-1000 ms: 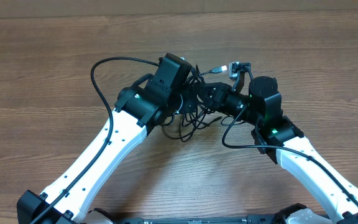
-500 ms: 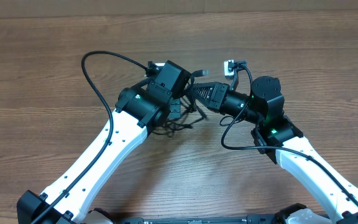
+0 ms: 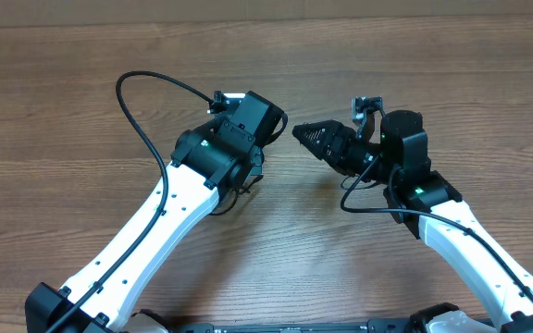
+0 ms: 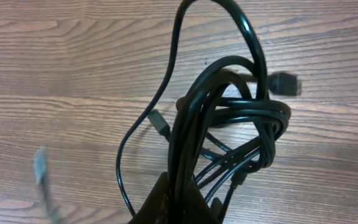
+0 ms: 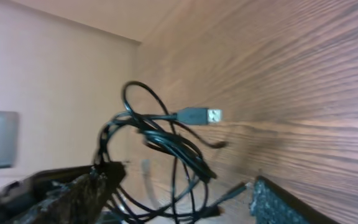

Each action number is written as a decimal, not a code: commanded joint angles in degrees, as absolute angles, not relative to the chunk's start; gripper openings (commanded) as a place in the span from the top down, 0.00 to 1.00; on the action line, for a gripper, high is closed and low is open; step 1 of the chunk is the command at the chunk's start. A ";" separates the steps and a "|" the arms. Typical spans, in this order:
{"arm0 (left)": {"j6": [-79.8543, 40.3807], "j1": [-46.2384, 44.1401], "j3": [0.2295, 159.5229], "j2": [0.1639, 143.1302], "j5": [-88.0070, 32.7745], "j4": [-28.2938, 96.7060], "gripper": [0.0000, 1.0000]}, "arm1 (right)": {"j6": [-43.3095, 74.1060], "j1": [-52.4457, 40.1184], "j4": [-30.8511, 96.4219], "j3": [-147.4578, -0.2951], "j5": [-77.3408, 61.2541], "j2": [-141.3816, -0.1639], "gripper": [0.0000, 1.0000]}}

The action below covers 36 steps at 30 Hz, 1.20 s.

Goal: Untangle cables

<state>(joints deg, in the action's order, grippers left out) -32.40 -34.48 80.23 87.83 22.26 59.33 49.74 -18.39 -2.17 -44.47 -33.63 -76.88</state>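
Left wrist cam, L gripper (image 4: pixel 176 202) clenched on tangled black cables (image 4: pixel 229 112), R gripper (image 3: pixel 313 135) jaws released, wood table (image 4: pixel 55 62)

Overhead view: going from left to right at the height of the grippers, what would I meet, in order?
Left arm's black wire loop → left gripper → right gripper → right arm's black wrist.

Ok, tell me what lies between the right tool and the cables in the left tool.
Only bare table, a wood strip seen overhead between the open right tool and the cables clamped by the left tool.
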 commanded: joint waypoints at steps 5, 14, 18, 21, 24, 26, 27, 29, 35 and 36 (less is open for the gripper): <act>-31.70 -34.30 80.75 87.74 18.61 57.95 0.96 | 42.37 -18.26 0.99 -45.08 -36.29 -76.69 0.16; -31.68 -34.30 80.75 87.74 6.68 53.17 0.96 | 18.63 -18.31 4.82 -45.06 -37.82 -76.69 0.18; -31.64 -34.30 80.75 87.74 3.81 52.53 0.96 | 7.70 -18.31 5.34 -45.06 -37.58 -76.69 0.27; -30.39 -34.30 80.75 87.74 1.32 52.58 0.96 | 0.80 -18.31 5.28 -45.06 -37.56 -76.69 0.37; -29.45 -34.30 80.75 87.74 -1.50 52.49 0.96 | -2.33 -18.31 5.30 -45.06 -37.54 -76.69 0.41; -29.04 -34.30 80.75 87.74 -2.76 52.45 0.96 | -3.55 -18.31 5.28 -45.06 -37.30 -76.69 0.46; -28.64 -34.30 80.75 87.74 -3.70 52.42 0.96 | -3.53 -18.31 5.30 -45.06 -36.71 -76.69 0.46; -28.25 -34.30 80.75 87.74 -5.43 52.42 0.96 | -3.53 -18.31 5.30 -45.06 -36.38 -76.69 0.47; -28.25 -34.30 80.75 87.74 -8.64 52.42 0.96 | -3.55 -18.31 5.32 -45.06 -35.07 -76.69 0.65; -28.25 -34.30 80.75 87.74 -8.64 52.42 0.96 | -3.55 -18.31 5.34 -45.06 -34.72 -76.69 0.72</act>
